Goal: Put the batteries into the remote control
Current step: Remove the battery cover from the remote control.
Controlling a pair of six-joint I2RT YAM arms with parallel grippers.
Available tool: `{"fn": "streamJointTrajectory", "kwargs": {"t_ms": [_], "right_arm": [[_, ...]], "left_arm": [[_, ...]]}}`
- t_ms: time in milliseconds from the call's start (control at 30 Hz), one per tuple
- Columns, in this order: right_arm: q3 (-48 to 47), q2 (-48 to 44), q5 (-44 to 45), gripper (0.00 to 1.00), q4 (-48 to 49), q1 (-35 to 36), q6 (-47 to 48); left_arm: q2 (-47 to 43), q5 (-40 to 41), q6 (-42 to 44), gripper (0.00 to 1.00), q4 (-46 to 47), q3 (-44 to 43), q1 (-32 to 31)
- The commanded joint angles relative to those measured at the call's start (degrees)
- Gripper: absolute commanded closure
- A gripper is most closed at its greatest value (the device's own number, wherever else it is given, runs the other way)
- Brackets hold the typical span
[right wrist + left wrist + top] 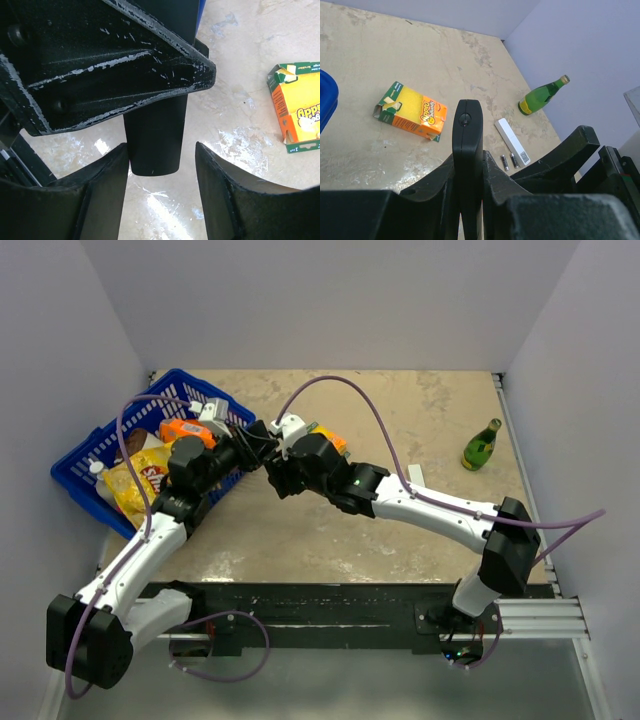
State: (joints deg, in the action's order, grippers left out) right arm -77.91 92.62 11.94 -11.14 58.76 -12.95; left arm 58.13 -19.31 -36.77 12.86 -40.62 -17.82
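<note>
Centrally, the left pincer (468, 167) is clenched on the remote control (467, 125), holding it upright above the counter (470, 55). The right pincer (161, 148) stands parted astride the remote's free end, with one finger (107, 190) almost touching it and the other (235, 195) apart. Judged risk: an off-centre squeeze would lever the remote sideways in the left grip, or the crowded pincer bodies would knock together, and the remote could slip and drop. The batteries (504, 162) lie side by side on the counter, not yet loaded and well apart from both pincers. A white bar (510, 140) just beside them would crowd a pick. A green glass bottle (542, 94) is farther right. A cardboard box (412, 111) lies to the left, with a blue basket (325, 97) beyond it.
</note>
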Motion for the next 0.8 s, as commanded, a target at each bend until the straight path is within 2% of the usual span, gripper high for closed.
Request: {"fn": "streamJointTrajectory", "kwargs": {"t_ms": [0, 267, 333, 533, 767], "right_arm": [[-3.04, 0.37, -0.78, 0.45, 2.26, -0.32, 1.08], [-2.86, 0.37, -1.40, 0.56, 2.17, -0.32, 1.35], [-2.69, 0.37, -1.40, 0.66, 2.08, -0.32, 1.44], [-1.20, -0.42, -1.66, 0.84, 1.38, -0.23, 1.35], [3.90, -2.44, -3.86, 0.87, -1.51, 0.82, 0.29]], "left_arm": [[0.06, -0.99, 1.18, 1.00, 3.66, -1.92, -0.54], [0.14, -1.26, 1.27, 1.00, 3.75, -2.01, -0.63], [0.06, -1.08, 1.35, 1.00, 3.75, -2.01, -0.63], [-0.65, 0.67, 2.58, 1.00, 2.87, -2.36, -0.63], [-2.84, 4.98, 4.61, 1.00, 0.94, -2.71, 0.77]]}}
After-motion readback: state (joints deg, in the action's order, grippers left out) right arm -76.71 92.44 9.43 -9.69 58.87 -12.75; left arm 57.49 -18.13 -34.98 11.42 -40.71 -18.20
